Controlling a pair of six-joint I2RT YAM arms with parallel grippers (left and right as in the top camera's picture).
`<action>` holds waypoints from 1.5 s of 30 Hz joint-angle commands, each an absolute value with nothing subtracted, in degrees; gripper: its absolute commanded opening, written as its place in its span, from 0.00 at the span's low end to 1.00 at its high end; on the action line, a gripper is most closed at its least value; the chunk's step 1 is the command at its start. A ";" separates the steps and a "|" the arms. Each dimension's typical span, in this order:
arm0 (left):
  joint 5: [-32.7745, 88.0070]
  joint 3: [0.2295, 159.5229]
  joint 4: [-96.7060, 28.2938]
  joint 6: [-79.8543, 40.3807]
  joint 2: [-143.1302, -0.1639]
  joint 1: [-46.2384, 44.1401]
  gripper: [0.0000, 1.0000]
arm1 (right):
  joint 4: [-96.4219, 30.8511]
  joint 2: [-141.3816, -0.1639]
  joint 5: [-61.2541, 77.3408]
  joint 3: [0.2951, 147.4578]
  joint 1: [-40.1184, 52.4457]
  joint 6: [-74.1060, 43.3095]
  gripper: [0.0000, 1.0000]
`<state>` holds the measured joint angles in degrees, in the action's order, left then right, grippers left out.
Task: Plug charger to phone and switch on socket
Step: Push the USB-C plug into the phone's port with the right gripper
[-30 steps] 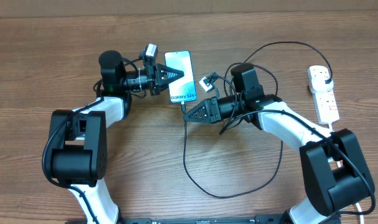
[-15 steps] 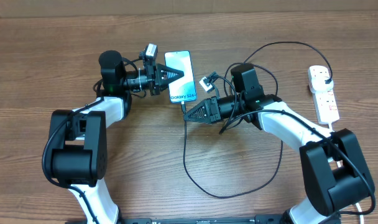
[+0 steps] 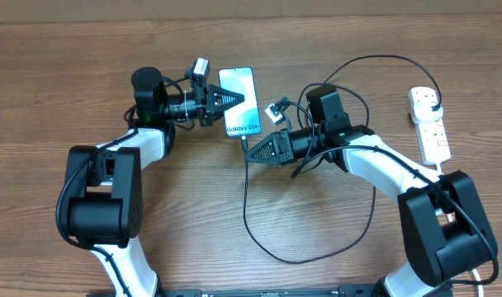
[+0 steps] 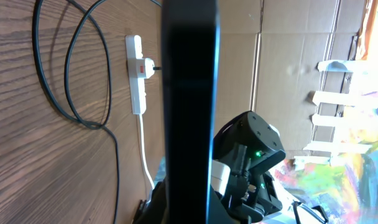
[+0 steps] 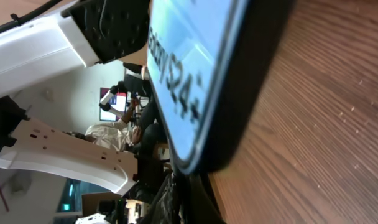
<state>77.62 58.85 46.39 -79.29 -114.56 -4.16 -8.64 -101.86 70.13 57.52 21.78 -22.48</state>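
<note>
Overhead view. Phone (image 3: 244, 115): screen-up held above counter (image 3: 317, 33), centre-rear. Left fingers (image 3: 228, 100) clenched on its side edge, apparently to steady it. Charger (image 3: 245, 206): connector end grasped by right fingers (image 3: 263, 148) at the phone's near end, seemingly for insertion. Socket (image 3: 431, 132): far right, untouched.

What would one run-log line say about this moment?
left gripper: shut on phone | right gripper: shut on charger at phone's end | socket: untouched
</note>
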 commanded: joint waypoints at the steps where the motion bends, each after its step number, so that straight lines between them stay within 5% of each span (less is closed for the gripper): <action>1: 78.85 60.05 47.20 -77.76 -115.09 -4.51 0.04 | -8.71 -102.26 70.81 56.95 21.74 -22.48 0.04; 45: 76.29 60.05 48.82 -77.14 -115.09 -5.63 0.05 | -4.34 -102.26 69.30 56.95 20.56 -25.74 0.04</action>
<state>76.07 58.85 47.29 -78.87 -114.56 -4.34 -5.56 -101.86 70.02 57.47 21.02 -24.01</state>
